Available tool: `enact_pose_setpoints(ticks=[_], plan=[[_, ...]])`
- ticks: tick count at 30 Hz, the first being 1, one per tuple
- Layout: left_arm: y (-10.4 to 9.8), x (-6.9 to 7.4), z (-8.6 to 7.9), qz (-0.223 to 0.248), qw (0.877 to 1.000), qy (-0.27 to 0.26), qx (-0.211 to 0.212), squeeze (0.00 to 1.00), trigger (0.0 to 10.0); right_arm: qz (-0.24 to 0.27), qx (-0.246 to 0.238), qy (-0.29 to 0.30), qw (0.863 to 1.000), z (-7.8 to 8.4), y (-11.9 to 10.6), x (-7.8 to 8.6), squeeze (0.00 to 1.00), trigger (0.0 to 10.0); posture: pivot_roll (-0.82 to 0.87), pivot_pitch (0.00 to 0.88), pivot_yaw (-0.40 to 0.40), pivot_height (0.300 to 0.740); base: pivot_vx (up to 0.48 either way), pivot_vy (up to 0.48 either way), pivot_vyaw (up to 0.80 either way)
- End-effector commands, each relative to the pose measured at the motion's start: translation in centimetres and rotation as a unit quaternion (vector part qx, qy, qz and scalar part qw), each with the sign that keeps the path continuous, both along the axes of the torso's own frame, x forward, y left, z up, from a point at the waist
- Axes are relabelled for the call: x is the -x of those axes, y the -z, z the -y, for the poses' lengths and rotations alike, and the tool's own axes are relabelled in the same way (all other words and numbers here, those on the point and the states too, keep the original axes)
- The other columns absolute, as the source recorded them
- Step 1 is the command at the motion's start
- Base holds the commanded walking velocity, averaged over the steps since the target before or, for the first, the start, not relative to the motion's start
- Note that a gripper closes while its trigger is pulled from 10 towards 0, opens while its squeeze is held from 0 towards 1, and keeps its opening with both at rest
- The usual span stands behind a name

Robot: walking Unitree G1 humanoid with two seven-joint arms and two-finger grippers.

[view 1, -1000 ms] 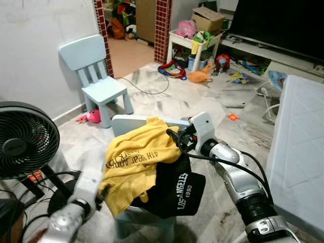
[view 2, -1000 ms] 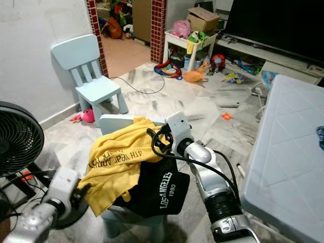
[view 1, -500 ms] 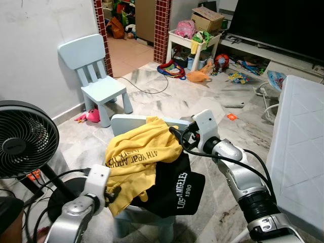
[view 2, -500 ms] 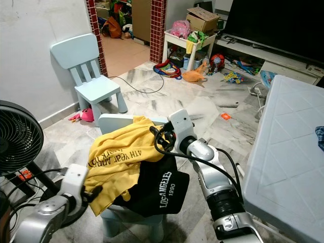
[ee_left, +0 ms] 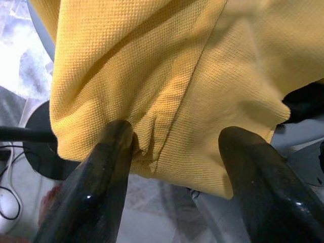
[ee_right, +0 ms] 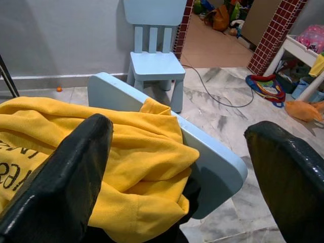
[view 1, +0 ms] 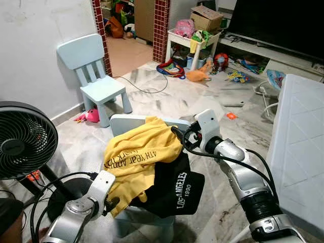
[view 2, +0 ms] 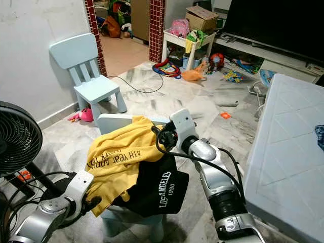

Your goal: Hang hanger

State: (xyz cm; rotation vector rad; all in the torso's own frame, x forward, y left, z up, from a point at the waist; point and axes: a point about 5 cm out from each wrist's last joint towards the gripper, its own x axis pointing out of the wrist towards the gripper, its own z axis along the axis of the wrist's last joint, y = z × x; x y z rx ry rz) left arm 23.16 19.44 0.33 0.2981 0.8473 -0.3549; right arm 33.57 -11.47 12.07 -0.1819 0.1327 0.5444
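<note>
Presently, head cam: yellow shirt [view 1: 135, 154] and black shirt [view 1: 174, 190] draped over small blue chair [view 1: 132, 121]. L wrist cam: my left gripper [ee_left: 174, 152] spread wide, fingers at shirt's lower hem. R wrist cam: my right gripper [ee_right: 182, 147] wide apart above chair's back edge.

White walls, a marble floor [view 1: 167, 98] strewn with toys, a pale blue chair [view 1: 93, 76] beside a brick-trimmed doorway [view 1: 132, 28].

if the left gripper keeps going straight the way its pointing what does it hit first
Most likely the yellow shirt: the left gripper is open, its fingers at the shirt's lower hem. The chair beneath would come next.
</note>
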Motion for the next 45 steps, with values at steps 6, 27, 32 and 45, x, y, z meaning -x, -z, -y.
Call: enact_pose_setpoints(ticks=[6,27,32,45], plan=[[-0.3,-0.7,-0.6,0.019,1.000,-0.002,-0.011,0.00,0.0,0.006,0.003,0.004,1.000,0.4,-0.4,-0.1,0.00,10.0,-0.01,0.027,-0.046,0.740,0.000,0.000,0.00],[-0.5,-2.1,-0.8,0.064,0.996,-0.057,0.025,0.00,0.0,-0.064,0.075,-0.110,0.989,0.7,1.4,1.5,0.00,10.0,-0.02,0.012,-0.046,0.740,0.000,0.000,0.00],[-0.4,-2.2,-0.8,0.064,0.996,-0.061,0.030,0.00,0.0,-0.059,0.080,-0.116,0.988,0.5,1.4,1.5,0.00,10.0,-0.02,0.006,-0.047,0.740,0.000,0.000,0.00],[-1.1,-2.8,-0.7,0.103,0.991,-0.077,0.036,0.00,0.0,-0.052,0.093,-0.127,0.986,0.1,1.6,1.7,0.00,10.0,-0.02,0.006,-0.048,0.740,0.000,0.000,0.00]])
